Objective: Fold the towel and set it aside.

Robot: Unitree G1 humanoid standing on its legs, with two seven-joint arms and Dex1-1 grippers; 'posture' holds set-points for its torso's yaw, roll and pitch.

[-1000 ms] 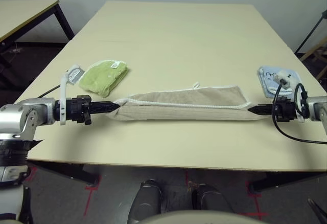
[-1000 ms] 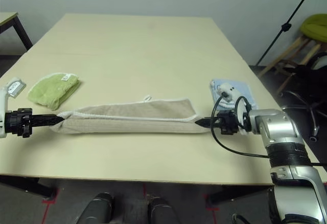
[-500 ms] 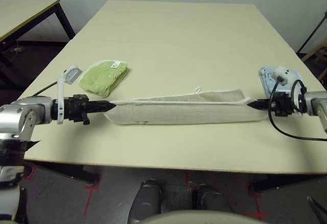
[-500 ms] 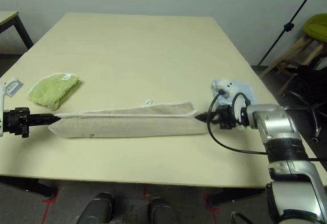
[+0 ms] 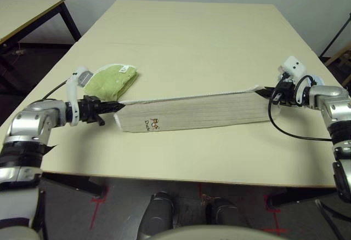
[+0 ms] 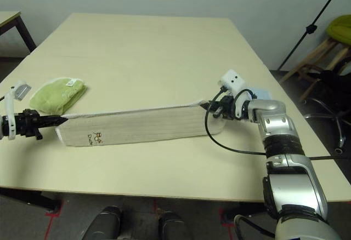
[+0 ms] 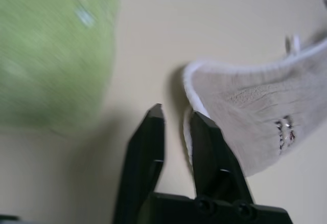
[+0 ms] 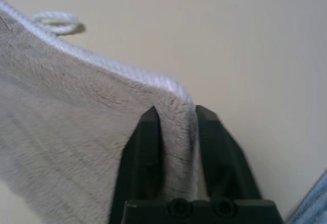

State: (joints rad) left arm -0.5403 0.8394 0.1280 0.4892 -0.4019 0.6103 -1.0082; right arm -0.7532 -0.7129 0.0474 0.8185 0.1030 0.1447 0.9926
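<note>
Lying folded in a long strip near the front of the table [image 5: 181,37], the towel [image 5: 192,115] is stretching between both grippers. At its left end the left gripper [image 7: 176,115] is standing slightly parted with only the hem beside one finger, so pulling away could be dragging the fold open toward the green cloth [image 5: 111,81]. At its right end the right gripper [image 8: 176,114] is pinching the corner between barely parted fingers, risking lifting that end.

Green cloth [image 5: 111,81] beside left jaws
</note>
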